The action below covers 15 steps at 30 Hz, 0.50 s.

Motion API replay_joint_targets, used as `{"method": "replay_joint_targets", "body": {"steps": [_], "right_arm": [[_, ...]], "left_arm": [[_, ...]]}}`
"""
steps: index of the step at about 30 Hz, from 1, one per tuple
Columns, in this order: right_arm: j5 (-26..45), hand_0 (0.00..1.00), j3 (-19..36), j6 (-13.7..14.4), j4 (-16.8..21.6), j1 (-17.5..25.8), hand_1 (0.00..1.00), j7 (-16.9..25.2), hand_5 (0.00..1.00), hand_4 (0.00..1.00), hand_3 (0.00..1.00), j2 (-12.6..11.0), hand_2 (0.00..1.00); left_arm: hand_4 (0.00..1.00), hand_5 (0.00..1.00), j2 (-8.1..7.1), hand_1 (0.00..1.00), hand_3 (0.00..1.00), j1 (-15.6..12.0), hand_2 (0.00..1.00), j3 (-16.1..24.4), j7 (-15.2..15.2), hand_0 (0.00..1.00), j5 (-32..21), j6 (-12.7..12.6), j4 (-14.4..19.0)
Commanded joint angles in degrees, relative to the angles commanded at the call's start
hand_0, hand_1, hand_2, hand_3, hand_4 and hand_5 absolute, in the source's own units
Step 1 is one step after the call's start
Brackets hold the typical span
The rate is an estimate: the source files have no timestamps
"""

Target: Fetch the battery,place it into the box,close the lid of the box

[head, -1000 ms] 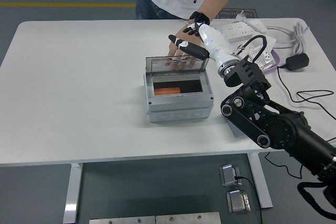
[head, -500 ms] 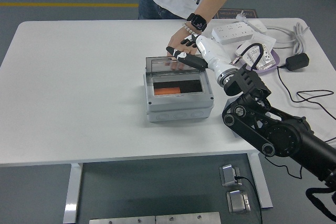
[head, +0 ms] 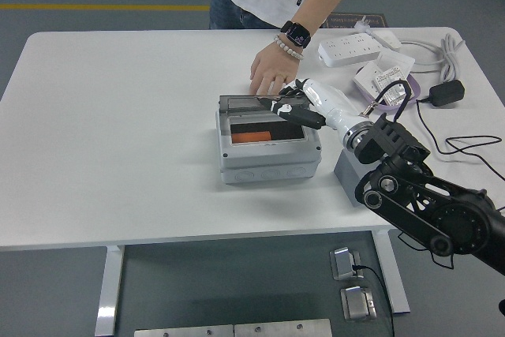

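A grey box (head: 268, 159) sits mid-table with an orange battery (head: 251, 137) lying inside it. Its clear lid (head: 241, 103) is hinged at the back edge and leans forward over the opening, part way down. My right hand (head: 293, 110) reaches in from the right, fingers stretched out flat against the lid's right end, holding nothing. A person's hand (head: 270, 75) with a watch rests on the table just behind the box. My left arm is out of view.
A white power strip (head: 349, 50), a white packet (head: 383, 78), a black adapter (head: 446, 92) and black cables (head: 465, 144) lie at the back right. A small grey block (head: 346, 173) stands right of the box, under my forearm.
My right hand has dropped down and forward, and the lid has tipped from upright to leaning over the opening. The person's hand has pulled back slightly behind the box.
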State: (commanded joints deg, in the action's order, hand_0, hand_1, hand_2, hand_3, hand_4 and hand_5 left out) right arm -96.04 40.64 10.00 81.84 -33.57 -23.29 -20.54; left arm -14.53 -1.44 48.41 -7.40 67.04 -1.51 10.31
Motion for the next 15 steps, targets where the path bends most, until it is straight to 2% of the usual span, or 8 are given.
{"method": "replay_joint_targets", "body": {"steps": [6, 15], "right_arm": [[0.5, 0.894, 0.6, -0.9, 2.8, 0.4, 0.726, -0.9, 0.998, 0.951, 0.738, -1.8, 0.728], [1.3, 0.892, 0.7, -0.7, 4.7, 0.8, 0.720, -0.9, 0.998, 0.947, 0.731, -2.9, 0.729]], "left_arm": [[0.002, 0.002, -0.04, 0.563, 0.482, 0.0, 0.511, -0.1, 0.1, 0.397, -0.1, 0.0, 0.0], [0.002, 0.002, 0.02, 0.564, 0.482, -0.1, 0.512, -0.1, 0.1, 0.396, -0.3, 0.0, 0.0]]}}
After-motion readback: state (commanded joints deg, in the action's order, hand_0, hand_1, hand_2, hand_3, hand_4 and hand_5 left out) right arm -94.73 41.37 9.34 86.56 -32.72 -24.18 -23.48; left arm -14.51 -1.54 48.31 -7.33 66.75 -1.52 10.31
